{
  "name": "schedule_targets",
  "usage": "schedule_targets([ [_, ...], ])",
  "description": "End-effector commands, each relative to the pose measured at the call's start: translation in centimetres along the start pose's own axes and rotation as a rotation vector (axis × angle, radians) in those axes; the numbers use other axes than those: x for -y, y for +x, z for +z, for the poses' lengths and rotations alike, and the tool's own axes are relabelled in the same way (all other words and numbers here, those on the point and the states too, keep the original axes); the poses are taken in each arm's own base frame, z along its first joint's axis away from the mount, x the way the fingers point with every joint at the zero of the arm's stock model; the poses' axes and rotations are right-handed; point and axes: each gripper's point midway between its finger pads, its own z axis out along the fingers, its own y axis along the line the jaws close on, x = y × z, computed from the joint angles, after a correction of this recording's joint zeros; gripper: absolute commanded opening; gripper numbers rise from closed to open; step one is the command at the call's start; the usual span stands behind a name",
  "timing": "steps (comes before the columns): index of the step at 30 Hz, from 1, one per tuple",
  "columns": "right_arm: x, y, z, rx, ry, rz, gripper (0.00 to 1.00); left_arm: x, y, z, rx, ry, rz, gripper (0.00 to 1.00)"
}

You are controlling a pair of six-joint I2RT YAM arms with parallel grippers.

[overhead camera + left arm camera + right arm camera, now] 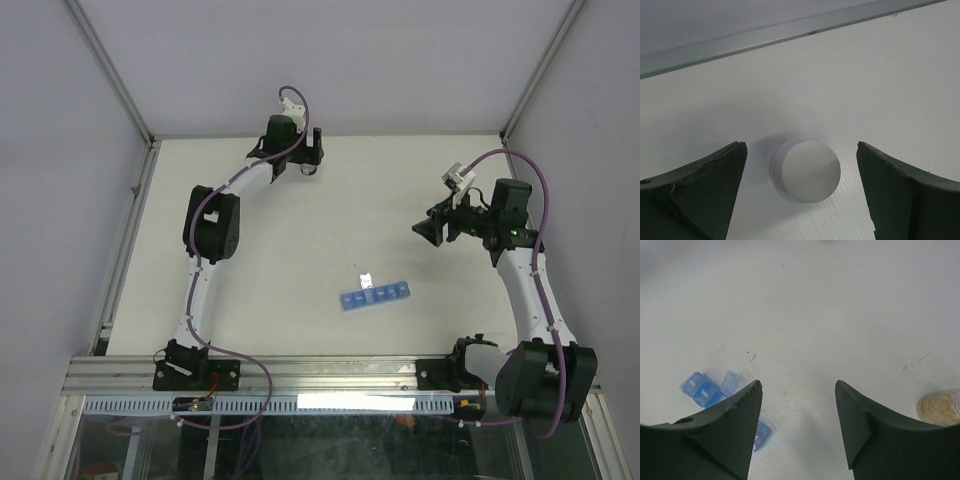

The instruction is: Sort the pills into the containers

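The translucent-blue organiser strip (pixel 373 296) lies on the table right of centre, with one lid raised at its far side. It also shows in the right wrist view (pixel 702 390), partly hidden behind my left finger. No loose pills show in any view. My right gripper (pixel 428 232) (pixel 798 383) is open and empty, above bare table to the right of and beyond the strip. My left gripper (pixel 307 160) (pixel 801 146) is open at the table's far edge. Its fingers (pixel 705 195) stand either side of a white capped bottle (pixel 807 170) without touching it.
A small amber-tan jar (pixel 940 407) with yellowish contents stands at the right edge of the right wrist view; the right arm hides it in the top view. A metal frame rail (pixel 790 30) runs along the table's far edge behind the bottle. Grey walls enclose the table.
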Motion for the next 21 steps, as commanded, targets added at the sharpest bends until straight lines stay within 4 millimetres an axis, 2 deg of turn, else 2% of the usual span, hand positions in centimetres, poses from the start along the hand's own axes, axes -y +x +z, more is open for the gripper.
schedule_targets([
  [1,0.1,-0.5,0.1,0.025,-0.004,-0.04,0.63,0.9,-1.6,0.4,0.037,0.025,0.036,0.91],
  [7,-0.1,-0.6,0.1,0.028,-0.013,-0.037,0.63,1.4,-1.0,0.9,0.022,0.042,0.024,0.67],
  [8,-0.2,-0.6,0.1,0.028,-0.016,-0.035,0.63,1.8,-1.4,0.8,0.027,0.054,0.022,0.53],
  [10,-0.2,-0.6,0.0,0.03,-0.015,-0.038,0.63,2.2,-2.0,0.4,0.035,0.063,0.022,0.32],
  [12,-0.2,-0.7,0.0,0.032,-0.015,-0.042,0.63,2.7,-3.0,-0.5,0.047,0.076,0.027,0.21],
  [14,-0.7,-0.8,0.0,0.041,-0.035,-0.042,0.63,3.6,-4.5,-2.2,0.064,0.093,0.024,0.12],
  [16,-2.0,-1.2,-0.1,0.069,-0.105,-0.046,0.63,5.2,-5.9,-4.4,0.08,0.155,-0.006,0.06],
  [17,-3.0,-1.5,-0.2,0.089,-0.161,-0.05,0.63,6.5,-7.8,-6.4,0.113,0.203,-0.025,0.05],
  [18,-4.1,-1.7,-0.4,0.114,-0.219,-0.063,0.63,7.6,-7.9,-7.9,0.112,0.254,-0.057,0.03],
  [20,-4.8,-1.3,-0.6,0.103,-0.226,-0.045,0.63,10.3,-9.0,-11.5,0.155,0.373,-0.117,0.01],
  [21,-6.5,-2.1,-1.1,0.163,-0.312,-0.1,0.64,11.2,-7.5,-13.0,0.144,0.43,-0.153,0.0],
])
